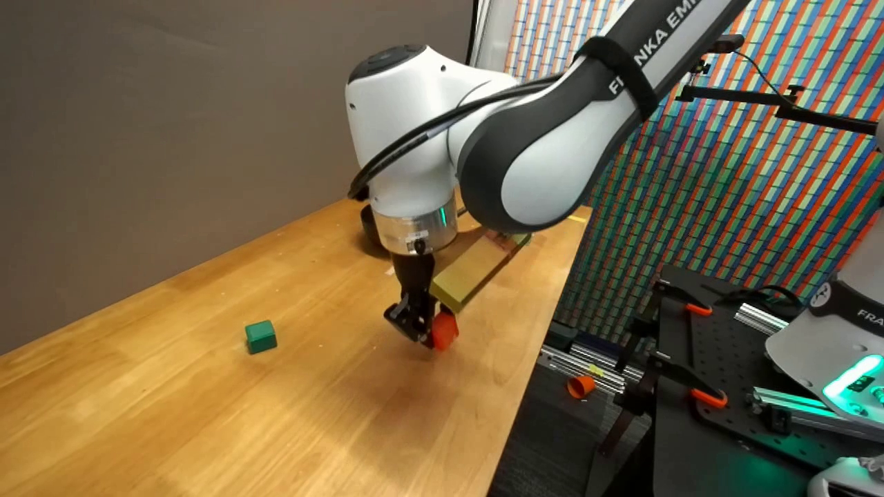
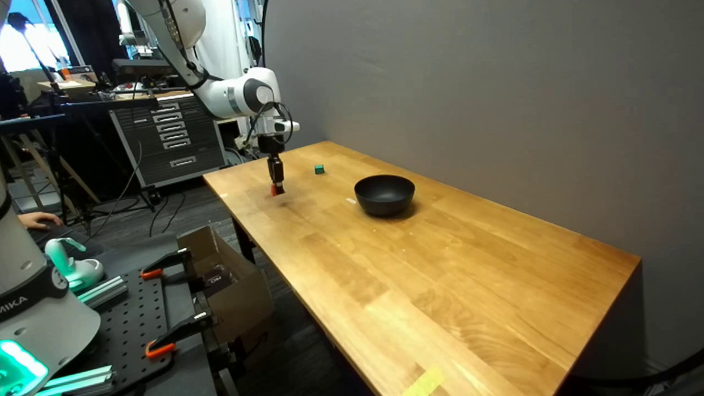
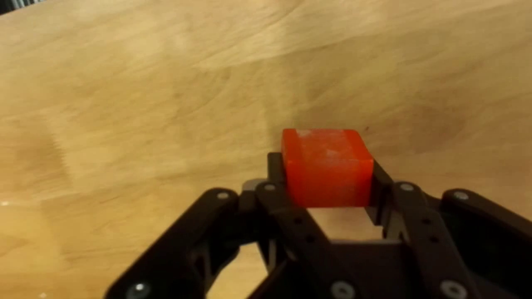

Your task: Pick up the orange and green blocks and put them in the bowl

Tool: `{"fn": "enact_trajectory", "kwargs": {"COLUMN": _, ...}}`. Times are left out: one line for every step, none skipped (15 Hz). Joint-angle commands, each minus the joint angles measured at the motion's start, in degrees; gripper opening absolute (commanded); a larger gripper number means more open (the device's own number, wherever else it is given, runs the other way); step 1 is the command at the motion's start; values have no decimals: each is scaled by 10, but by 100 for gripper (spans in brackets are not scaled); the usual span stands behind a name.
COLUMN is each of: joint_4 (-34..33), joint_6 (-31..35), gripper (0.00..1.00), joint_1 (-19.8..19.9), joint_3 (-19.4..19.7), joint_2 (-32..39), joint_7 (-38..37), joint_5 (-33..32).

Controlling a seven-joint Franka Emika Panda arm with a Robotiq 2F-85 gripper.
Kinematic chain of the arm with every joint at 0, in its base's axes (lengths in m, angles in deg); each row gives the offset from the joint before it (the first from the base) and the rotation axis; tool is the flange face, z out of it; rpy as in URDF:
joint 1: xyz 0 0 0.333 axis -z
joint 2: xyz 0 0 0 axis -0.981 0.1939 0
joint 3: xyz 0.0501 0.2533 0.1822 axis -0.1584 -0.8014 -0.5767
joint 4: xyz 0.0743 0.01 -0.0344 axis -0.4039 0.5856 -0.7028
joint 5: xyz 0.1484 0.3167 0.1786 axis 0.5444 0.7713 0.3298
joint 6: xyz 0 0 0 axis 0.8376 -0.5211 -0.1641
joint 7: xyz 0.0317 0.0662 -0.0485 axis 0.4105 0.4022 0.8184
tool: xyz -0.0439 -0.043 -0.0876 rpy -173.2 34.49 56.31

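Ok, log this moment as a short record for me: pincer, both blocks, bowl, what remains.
Pincer: shut on the orange block
Orange block: between the fingers, apparently lifted off the table
Green block: on the table, not gripped
Bowl: black, upright on the table, no block visible inside
To do: drop the orange block in the bowl, then fetch the green block
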Motion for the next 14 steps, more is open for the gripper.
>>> {"fn": "enact_trajectory", "kwargs": {"joint_4": -10, "joint_6": -43, "gripper": 21, "joint_1": -6, "joint_3": 42, "joint_2": -53, "joint_7": -80, "joint_5": -80}}
{"fn": "enact_trajectory", "kwargs": {"joint_4": -25, "joint_6": -50, "gripper": 21, "joint_1": -1, "joint_3": 49, "joint_2": -54, "joint_7": -101, "joint_5": -101}}
{"fn": "enact_trajectory", "kwargs": {"joint_4": -41, "joint_6": -57, "gripper": 21, "joint_1": 9, "joint_3": 52, "joint_2": -51, "joint_7": -114, "joint_5": -115}}
{"fn": "enact_trajectory", "kwargs": {"joint_4": -61, "joint_6": -67, "gripper": 21, "joint_1": 19, "joint_3": 54, "joint_2": -44, "joint_7": -121, "joint_5": -126}}
{"fn": "enact_trajectory", "kwargs": {"joint_4": -78, "joint_6": -74, "gripper": 21, "joint_1": 27, "joint_3": 55, "joint_2": -38, "joint_7": -128, "joint_5": -138}}
{"fn": "enact_trajectory", "kwargs": {"joint_4": -98, "joint_6": -79, "gripper": 21, "joint_1": 38, "joint_3": 57, "joint_2": -27, "joint_7": -130, "joint_5": -145}}
{"fn": "enact_trajectory", "kwargs": {"joint_4": -117, "joint_6": -86, "gripper": 21, "joint_1": 49, "joint_3": 57, "joint_2": -17, "joint_7": -128, "joint_5": -147}}
{"fn": "enact_trajectory", "kwargs": {"joint_4": -140, "joint_6": -93, "gripper": 21, "joint_1": 59, "joint_3": 62, "joint_2": -2, "joint_7": -125, "joint_5": -156}}
{"fn": "enact_trajectory", "kwargs": {"joint_4": -159, "joint_6": -99, "gripper": 21, "joint_1": 69, "joint_3": 65, "joint_2": 12, "joint_7": -122, "joint_5": -161}}
{"fn": "enact_trajectory", "kwargs": {"joint_4": -180, "joint_6": -103, "gripper": 21, "joint_1": 79, "joint_3": 70, "joint_2": 27, "joint_7": -119, "joint_5": -164}}
{"fn": "enact_trajectory", "kwargs": {"joint_4": -204, "joint_6": -109, "gripper": 21, "joint_1": 91, "joint_3": 71, "joint_2": 44, "joint_7": -109, "joint_5": -159}}
{"fn": "enact_trajectory", "kwargs": {"joint_4": -231, "joint_6": -115, "gripper": 21, "joint_1": 101, "joint_3": 76, "joint_2": 64, "joint_7": -102, "joint_5": -160}}
{"fn": "enact_trajectory", "kwargs": {"joint_4": -257, "joint_6": -122, "gripper": 21, "joint_1": 108, "joint_3": 81, "joint_2": 82, "joint_7": -99, "joint_5": -160}}
{"fn": "enact_trajectory", "kwargs": {"joint_4": -286, "joint_6": -128, "gripper": 21, "joint_1": 116, "joint_3": 87, "joint_2": 103, "joint_7": -93, "joint_5": -160}}
